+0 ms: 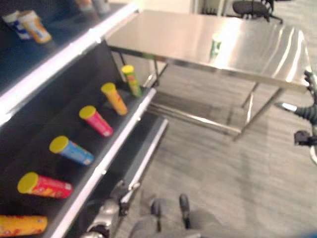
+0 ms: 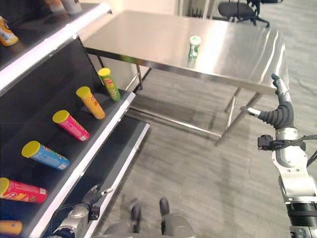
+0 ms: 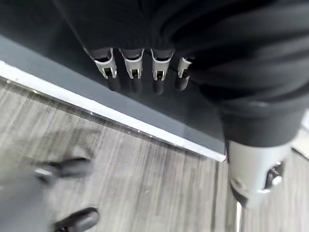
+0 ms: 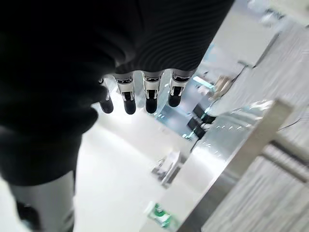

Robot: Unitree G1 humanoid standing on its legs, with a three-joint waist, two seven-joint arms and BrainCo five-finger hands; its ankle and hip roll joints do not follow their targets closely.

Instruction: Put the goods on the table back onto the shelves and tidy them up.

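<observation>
a small green can (image 2: 194,46) is seen standing upright on the steel table (image 2: 237,54), towards the middle of the top's near edge, well apart from both hands. in the right wrist view the same can (image 4: 161,216) is shown lying low in the picture on the bright table surface, past the fingers. nothing else is seen on the table top.

the right hand (image 2: 278,110) is held up near the table's near right corner, apart from the edge and touching nothing. its fingers (image 4: 150,100) are shown straight and relaxed in a row, so the hand is released and nothing is grasped.

to the robot's left the black shelves (image 2: 106,119) are seen, edged in white. on the middle shelf a row of tube-shaped cans with yellow lids is laid out, each apart from the next: a green one (image 2: 109,84) farthest, then an orange one (image 2: 90,102), a pink one (image 2: 71,125), a blue one (image 2: 45,154), a red one (image 2: 22,190) and another orange one nearest. on the upper shelf an orange cup (image 1: 34,26) and a blue-and-white one (image 1: 15,24) are seen.

the left hand (image 2: 94,196) is held low beside the lowest shelf's front edge. its fingers (image 3: 133,72) hang straight and loose, holding nothing, with the shelf's white edge (image 3: 111,116) and the grey wood-look floor (image 3: 145,183) seen past them.
</observation>
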